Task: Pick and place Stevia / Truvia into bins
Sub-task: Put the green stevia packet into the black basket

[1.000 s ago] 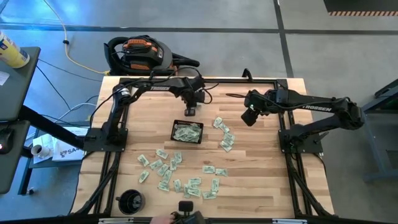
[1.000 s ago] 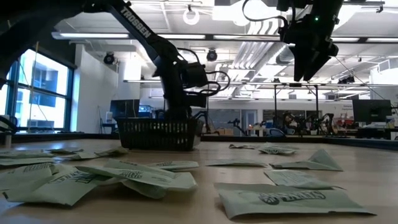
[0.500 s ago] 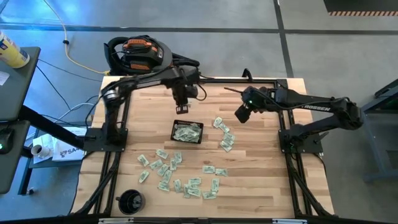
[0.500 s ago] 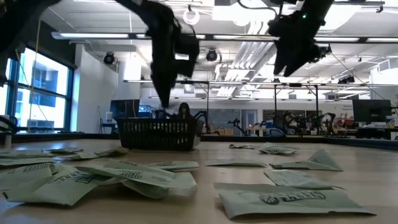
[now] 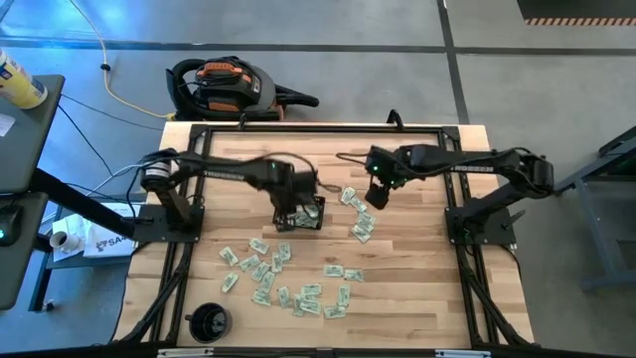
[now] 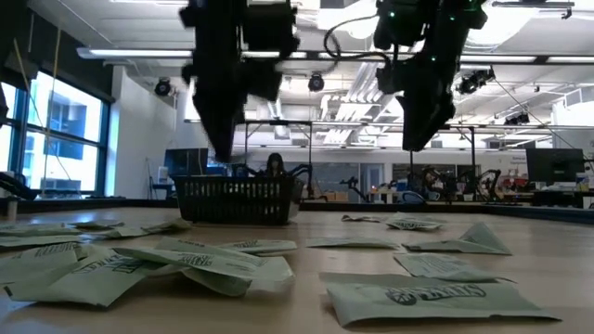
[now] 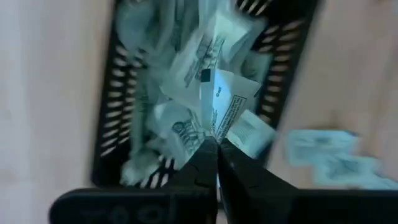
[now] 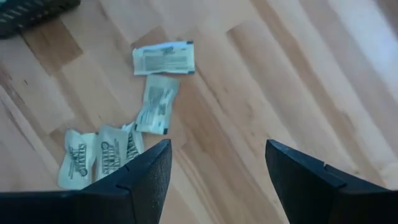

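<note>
Over the black tray (image 5: 300, 213), the left pincer (image 7: 217, 144) is hovering with fingers pressed together, seemingly pinching one sachet (image 7: 225, 107); it should release low and centred. Beside it, the right pincer (image 8: 216, 168) is hanging spread above loose sachets (image 8: 155, 102) on the worktop (image 5: 417, 268).

You get bright, even light from the long ceiling lamps (image 6: 139, 53) and the big window (image 6: 70, 130), so shadows on the table (image 5: 417, 268) stay soft and small. Against that bright ceiling, both arms look like dark shapes from low down. The left wrist view is smeared with blur, and the nearest packets (image 6: 432, 299) look soft.
</note>
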### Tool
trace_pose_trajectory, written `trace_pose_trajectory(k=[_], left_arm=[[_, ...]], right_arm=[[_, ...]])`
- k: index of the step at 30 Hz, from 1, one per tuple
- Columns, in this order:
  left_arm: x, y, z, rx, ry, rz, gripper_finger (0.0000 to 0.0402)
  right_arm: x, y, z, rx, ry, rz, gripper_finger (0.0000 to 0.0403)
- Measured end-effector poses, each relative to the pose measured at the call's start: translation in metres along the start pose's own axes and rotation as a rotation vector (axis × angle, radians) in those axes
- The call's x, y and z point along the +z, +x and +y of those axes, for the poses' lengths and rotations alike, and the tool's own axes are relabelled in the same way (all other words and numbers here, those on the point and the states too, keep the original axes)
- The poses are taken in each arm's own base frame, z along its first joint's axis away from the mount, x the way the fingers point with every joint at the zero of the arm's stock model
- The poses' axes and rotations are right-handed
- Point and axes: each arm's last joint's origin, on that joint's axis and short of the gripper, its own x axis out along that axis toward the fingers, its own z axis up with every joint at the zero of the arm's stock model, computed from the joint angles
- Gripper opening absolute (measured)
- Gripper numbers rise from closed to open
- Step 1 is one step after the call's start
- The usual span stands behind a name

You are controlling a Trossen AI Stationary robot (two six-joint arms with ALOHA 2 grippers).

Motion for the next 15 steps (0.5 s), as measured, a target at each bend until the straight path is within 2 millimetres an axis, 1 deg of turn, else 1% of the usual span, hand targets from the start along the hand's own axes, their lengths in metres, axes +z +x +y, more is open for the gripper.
trace_pose_trajectory(k=[2,3,5,6,8,10,12,15], left_arm=[[-0.013,0.019,-0.003,0.040,-0.032,0.047,0.0062],[-0.017,0.025,-0.004,0.069,-0.052,0.056,0.0072],[-0.024,0.032,-0.003,0.156,-0.110,0.071,0.0091],[-0.028,0.033,-0.002,0.193,-0.155,0.097,0.0101],[-0.032,0.028,-0.001,0.228,-0.246,0.133,0.0121],[-0.029,0.020,-0.003,0.239,-0.283,0.131,0.0142],[-0.028,0.008,-0.009,0.259,-0.271,0.107,0.0162],[-0.021,-0.014,-0.020,0.268,-0.250,0.000,0.0189]], right_arm=[[0.000,0.005,0.006,0.007,0.010,0.015,0.0250],[0.000,0.007,0.008,0.011,0.009,0.019,0.0250],[0.000,0.014,0.013,0.018,-0.016,0.035,0.0250],[0.000,0.017,0.014,0.020,-0.026,0.047,0.0250],[0.000,0.023,0.016,0.032,-0.032,0.074,0.0250],[0.000,0.030,0.017,0.048,-0.037,0.098,0.0250],[0.002,0.036,0.021,0.059,-0.079,0.095,0.0250],[0.004,0.043,0.029,0.075,-0.168,0.066,0.0250]])
